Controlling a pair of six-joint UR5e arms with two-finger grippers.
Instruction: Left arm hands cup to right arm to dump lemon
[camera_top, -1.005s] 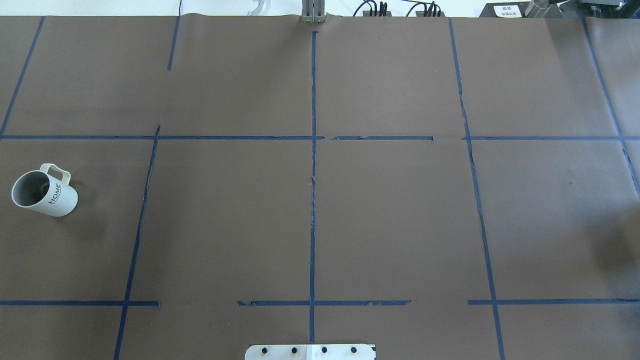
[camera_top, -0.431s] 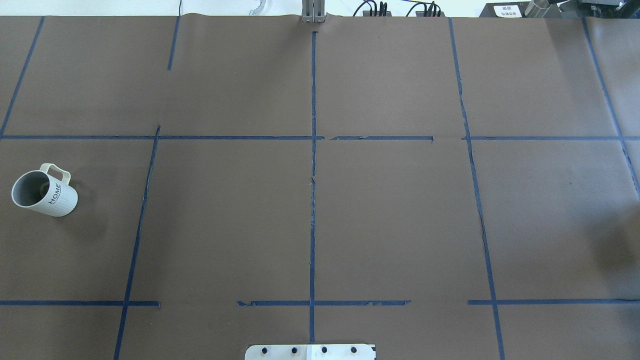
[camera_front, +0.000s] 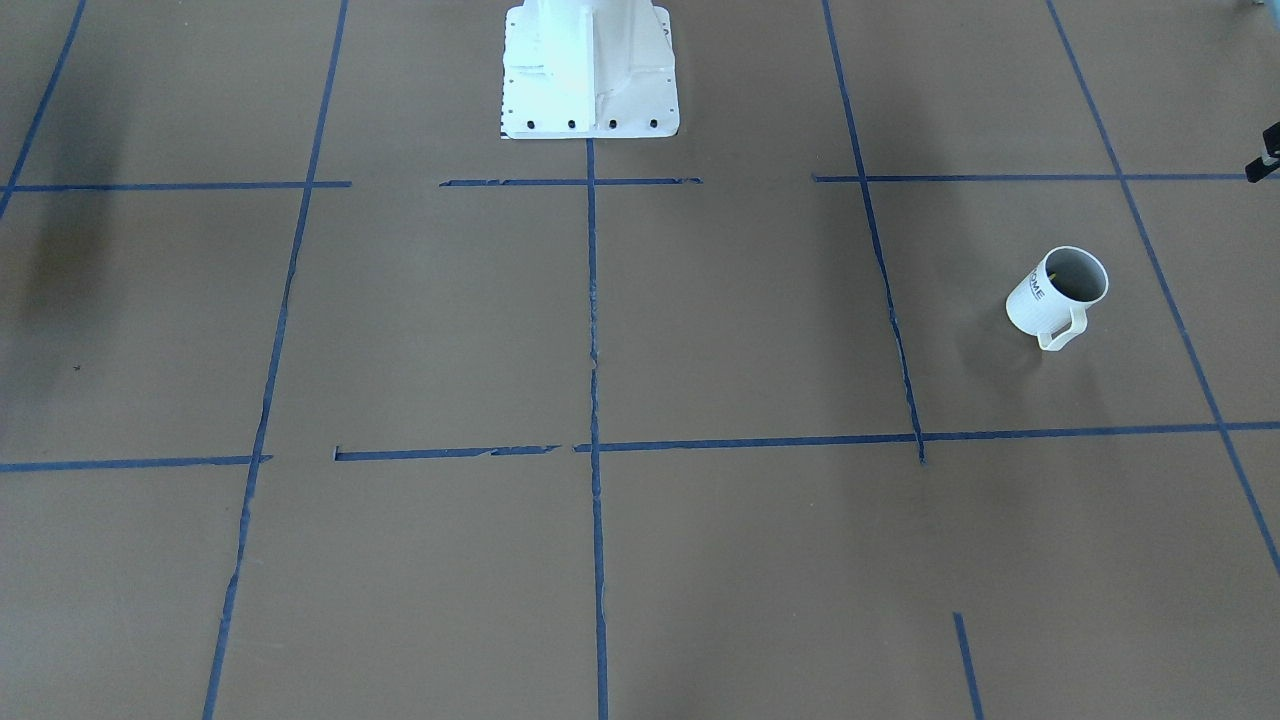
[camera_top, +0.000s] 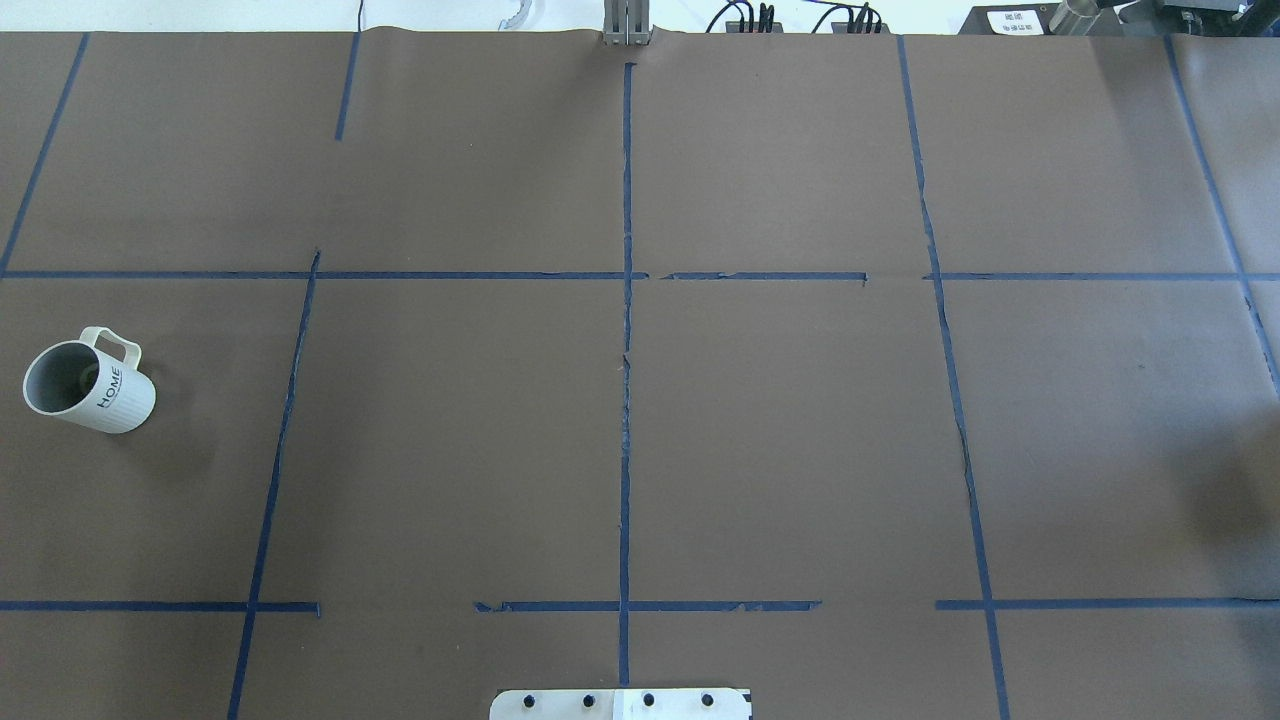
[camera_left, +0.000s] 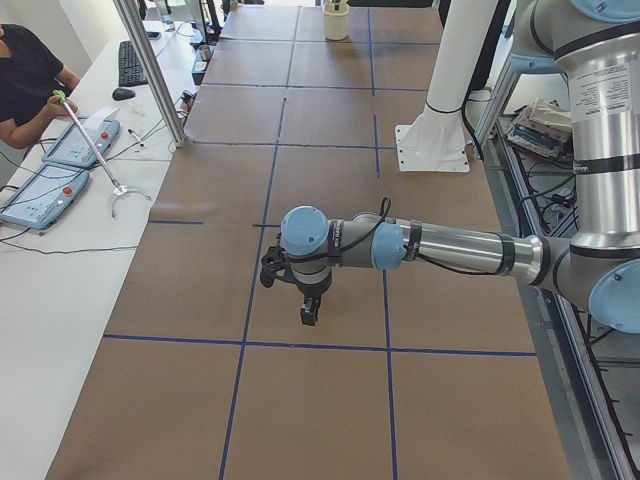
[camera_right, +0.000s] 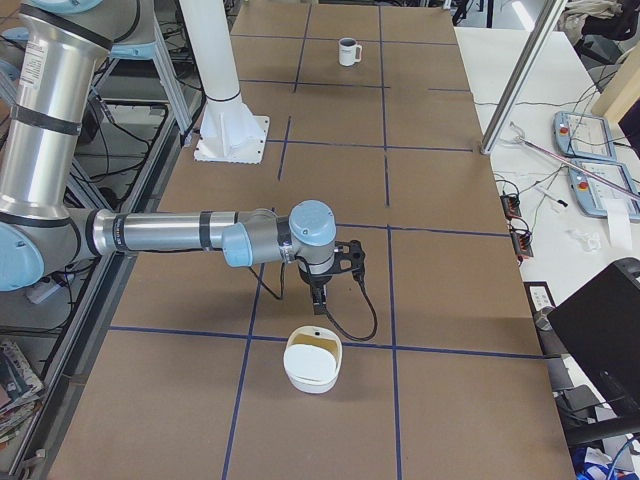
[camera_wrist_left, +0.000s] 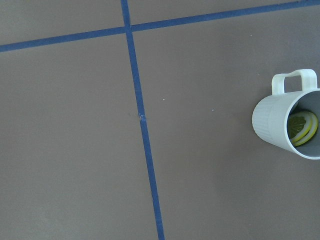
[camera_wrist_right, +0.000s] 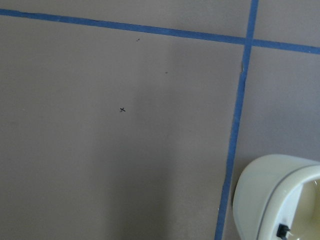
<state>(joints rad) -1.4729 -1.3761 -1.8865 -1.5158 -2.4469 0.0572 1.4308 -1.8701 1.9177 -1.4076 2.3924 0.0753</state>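
Showing the cup (camera_top: 88, 385) standing upright on the brown-papered table (camera_top: 780, 420), close to its left edge and roughly midway between the robot's edge and the far edge. Turning its loop handle toward the far edge and its dark "HOME" lettering toward the table's middle. Carrying the lemon (camera_wrist_left: 302, 128) inside, appearing yellow-green against the grey interior from the left wrist camera. Touching nothing else on the paper.

Hanging the left gripper (camera_left: 310, 312) above the table near its left end, pointing down, with nothing visibly in its grasp. Keeping its fingers wide open.

Hanging the right gripper (camera_right: 318, 300) near the right end, also pointing down, well apart from the cup. Again keeping its fingers wide open.

Showing a white lidded bin resting on the paper just beside the right gripper, toward the right edge. Dividing the paper into squares with blue tape lines (camera_top: 626, 400). Showing the white robot base (camera_front: 590, 70) at the middle of the robot's edge.
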